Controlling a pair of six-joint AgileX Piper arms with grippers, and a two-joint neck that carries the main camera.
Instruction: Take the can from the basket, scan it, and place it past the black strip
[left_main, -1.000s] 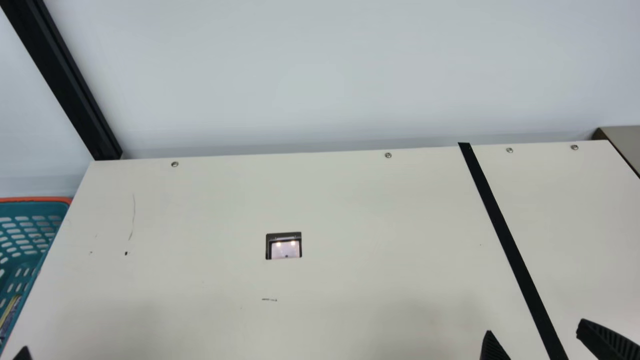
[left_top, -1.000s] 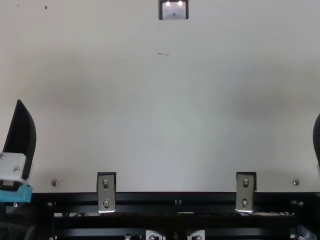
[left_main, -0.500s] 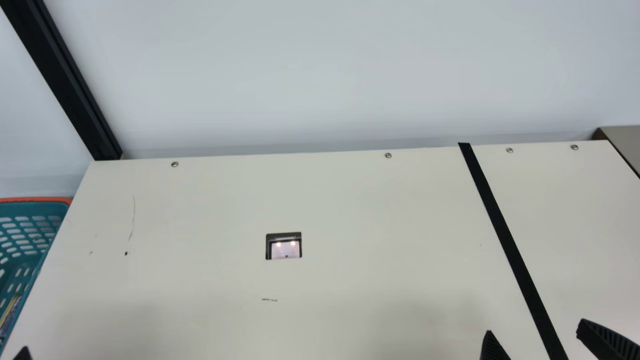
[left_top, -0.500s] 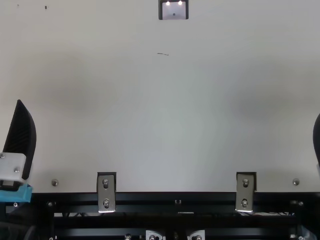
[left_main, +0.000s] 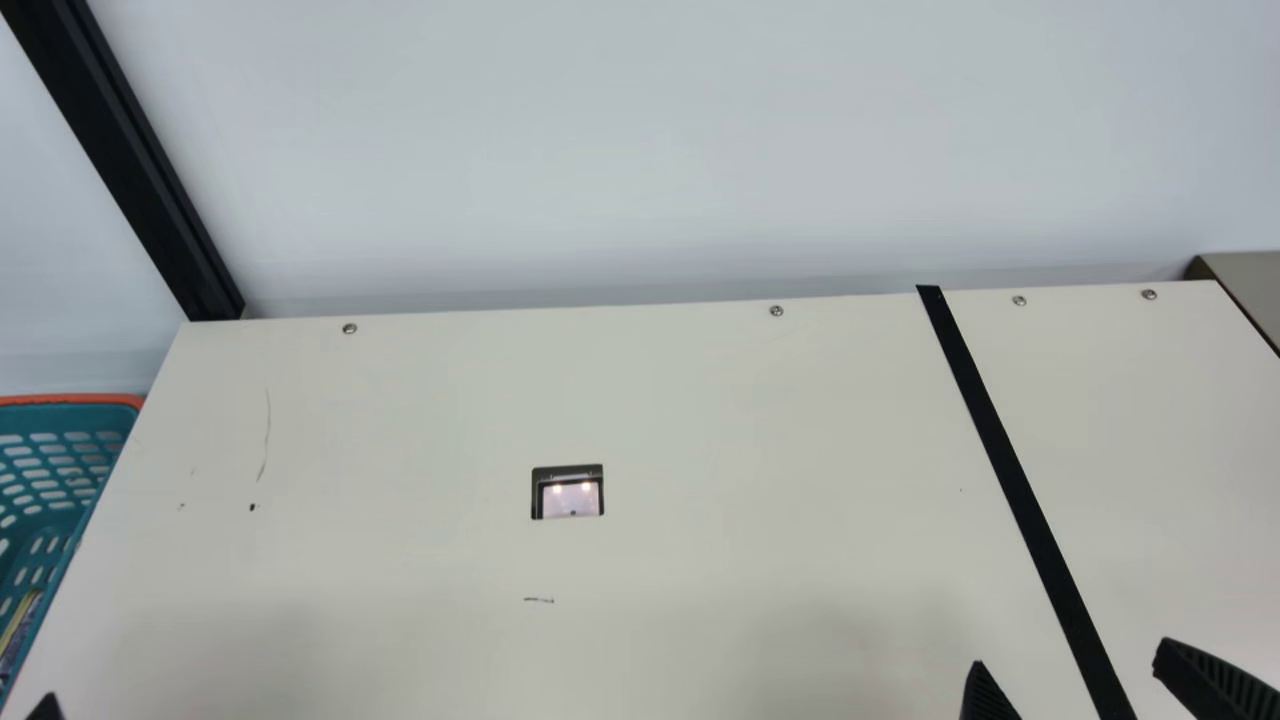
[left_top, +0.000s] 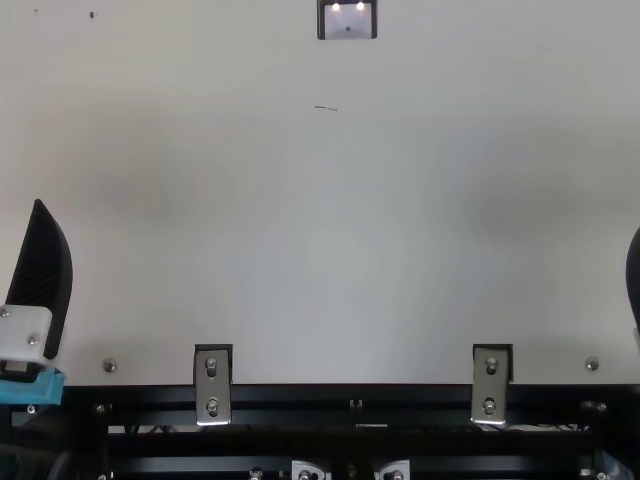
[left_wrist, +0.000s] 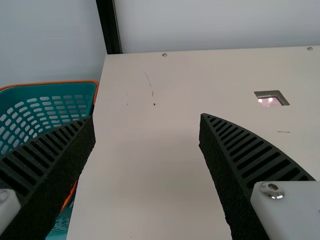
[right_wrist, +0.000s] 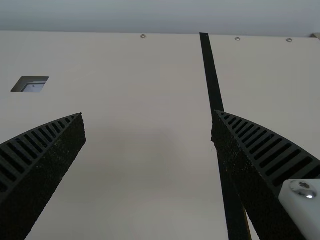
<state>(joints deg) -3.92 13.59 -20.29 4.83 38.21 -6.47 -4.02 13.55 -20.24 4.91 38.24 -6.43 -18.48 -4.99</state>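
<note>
Here's the left gripper (left_wrist: 147, 116), spread near the basket (left_wrist: 50, 90), likely to fetch the can presumably inside, with the right gripper (right_wrist: 148, 112) spread too, well apart from the basket

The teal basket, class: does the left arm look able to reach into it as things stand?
Likely yes: the left gripper is open and empty, and nothing seems to block its way to the basket, though it must clear the orange rim.

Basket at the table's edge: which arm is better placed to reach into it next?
Left, probably: the open left hand is near the basket, while the right hand is across by the black strip.
</note>
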